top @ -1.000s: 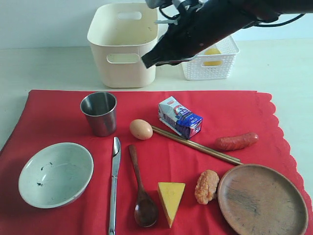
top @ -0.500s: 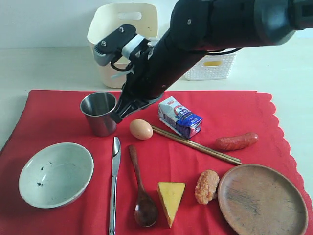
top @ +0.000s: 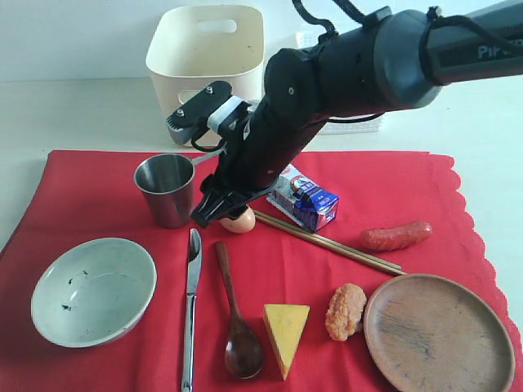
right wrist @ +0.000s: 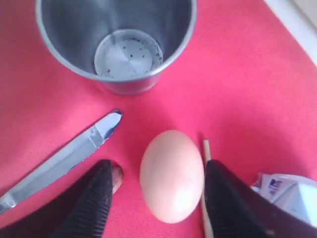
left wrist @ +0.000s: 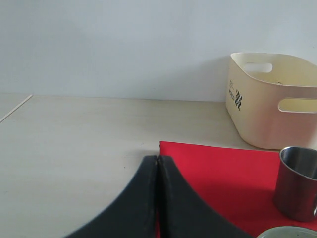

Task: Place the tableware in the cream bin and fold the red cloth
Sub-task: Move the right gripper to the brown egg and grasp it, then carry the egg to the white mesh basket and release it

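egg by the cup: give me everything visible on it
The egg is pale brown and smooth with a matte shell, and no crack shows. It lies on its side on the red cloth, near the steel cup. The right hand straddles it with jaws open: there is a clear gap at one finger, and the other finger is close. The tip of the wooden chopsticks sits right beside it; I cannot tell if they touch.

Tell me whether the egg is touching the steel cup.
Apart. The right wrist view shows bare red cloth between the egg and the steel cup.

One cup, one bowl, one plate
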### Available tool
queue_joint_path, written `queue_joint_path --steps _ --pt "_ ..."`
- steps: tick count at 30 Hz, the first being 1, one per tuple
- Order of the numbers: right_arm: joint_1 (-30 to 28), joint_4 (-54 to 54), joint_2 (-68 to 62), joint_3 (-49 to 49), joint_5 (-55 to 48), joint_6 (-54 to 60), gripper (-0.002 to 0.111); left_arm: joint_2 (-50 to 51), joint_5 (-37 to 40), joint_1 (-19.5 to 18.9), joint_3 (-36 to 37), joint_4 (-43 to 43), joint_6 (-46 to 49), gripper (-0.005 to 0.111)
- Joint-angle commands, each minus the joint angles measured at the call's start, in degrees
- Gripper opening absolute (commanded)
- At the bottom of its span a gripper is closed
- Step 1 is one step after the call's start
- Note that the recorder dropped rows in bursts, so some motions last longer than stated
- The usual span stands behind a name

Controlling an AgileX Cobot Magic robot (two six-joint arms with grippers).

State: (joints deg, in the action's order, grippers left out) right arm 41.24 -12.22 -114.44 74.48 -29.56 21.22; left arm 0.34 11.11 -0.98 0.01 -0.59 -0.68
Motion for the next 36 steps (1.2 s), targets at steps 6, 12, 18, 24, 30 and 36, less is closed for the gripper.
queue_joint_path --steps 6,12,18,24,30,36 --pt "0.1 1.0 -4.3 -0.4 2.8 1.7 0.058 -0.3 0.2 0.3 0.0 0.0 0.0 0.002" --pt "0.1 2.3 -6.4 -0.4 5.1 1.7 0.058 -0.3 0.2 0.3 0.0 0.0 0.0 0.002" --pt "0.1 3.5 -6.9 -0.4 5.5 1.7 0.053 -0.3 0.2 0.3 0.0 0.0 0.0 0.002" --pt "0.1 3.7 -6.9 -0.4 5.7 1.7 0.033 -0.3 0.2 0.3 0.0 0.0 0.0 0.002" --pt "0.1 3.7 -6.9 -0.4 5.7 1.7 0.02 -0.3 0.2 0.3 0.0 0.0 0.0 0.002" --pt "0.1 3.7 -6.9 -0.4 5.7 1.7 0.019 -0.3 0.2 0.3 0.0 0.0 0.0 0.002"
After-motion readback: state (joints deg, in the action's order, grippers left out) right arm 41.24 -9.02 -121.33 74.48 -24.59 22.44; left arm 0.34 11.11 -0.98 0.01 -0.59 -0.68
